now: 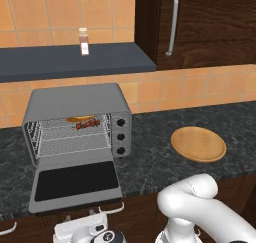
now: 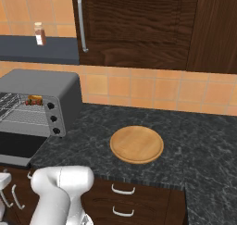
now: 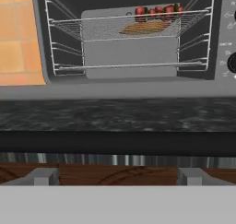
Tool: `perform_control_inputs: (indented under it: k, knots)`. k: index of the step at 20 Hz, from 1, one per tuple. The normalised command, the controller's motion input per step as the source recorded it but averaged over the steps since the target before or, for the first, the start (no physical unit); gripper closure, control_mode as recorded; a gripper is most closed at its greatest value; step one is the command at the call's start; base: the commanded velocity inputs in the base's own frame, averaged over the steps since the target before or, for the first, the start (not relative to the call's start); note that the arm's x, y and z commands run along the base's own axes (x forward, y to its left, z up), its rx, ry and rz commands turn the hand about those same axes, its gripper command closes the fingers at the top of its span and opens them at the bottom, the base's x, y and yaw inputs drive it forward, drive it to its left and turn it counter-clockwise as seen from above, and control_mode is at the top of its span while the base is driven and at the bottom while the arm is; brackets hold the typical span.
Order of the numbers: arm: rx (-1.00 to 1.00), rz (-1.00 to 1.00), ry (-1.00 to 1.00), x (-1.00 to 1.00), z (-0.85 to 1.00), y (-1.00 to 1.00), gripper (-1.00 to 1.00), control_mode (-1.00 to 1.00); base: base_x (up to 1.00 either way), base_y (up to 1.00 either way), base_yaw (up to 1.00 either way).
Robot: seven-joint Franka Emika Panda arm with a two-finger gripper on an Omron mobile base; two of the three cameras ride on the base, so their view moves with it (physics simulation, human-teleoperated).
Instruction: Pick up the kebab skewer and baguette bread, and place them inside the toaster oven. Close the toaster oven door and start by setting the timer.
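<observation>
Kebab skewer (image 1: 88,123) and baguette bread (image 1: 77,119) lay on toaster oven (image 1: 75,103) rack; toaster oven door (image 1: 75,185) hung down, stiff, hinged, best lifted by front bar handle; gripper (image 3: 118,176) fingers apart, empty

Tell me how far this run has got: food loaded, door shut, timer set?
Loading looks done: the kebab skewer and baguette bread lie on the rack inside the toaster oven. The toaster oven door hangs fully open. The gripper, open and empty, sits low in front of the door's edge, apparently lining up to close it. Closing the door and setting the timer remain.
</observation>
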Motion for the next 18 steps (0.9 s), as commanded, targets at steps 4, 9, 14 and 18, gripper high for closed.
perform_control_inputs:
  k: [4, 9, 14, 18]
  knots:
    - [0.0, 0.0, 0.0, 0.09, 0.0, 0.0, -1.0, -1.0, 0.0, 0.0, 0.0]
    - [0.0, 0.0, 0.0, 0.26, -0.04, 0.0, -1.0, -1.0, 0.0, 0.0, 0.0]
    - [0.0, 0.0, 0.0, 0.17, -0.03, 0.0, -1.0, -1.0, 0.0, 0.0, 0.0]
    - [0.0, 0.0, 0.0, 0.22, 0.09, 0.0, -1.0, -1.0, 0.0, 0.0, 0.0]
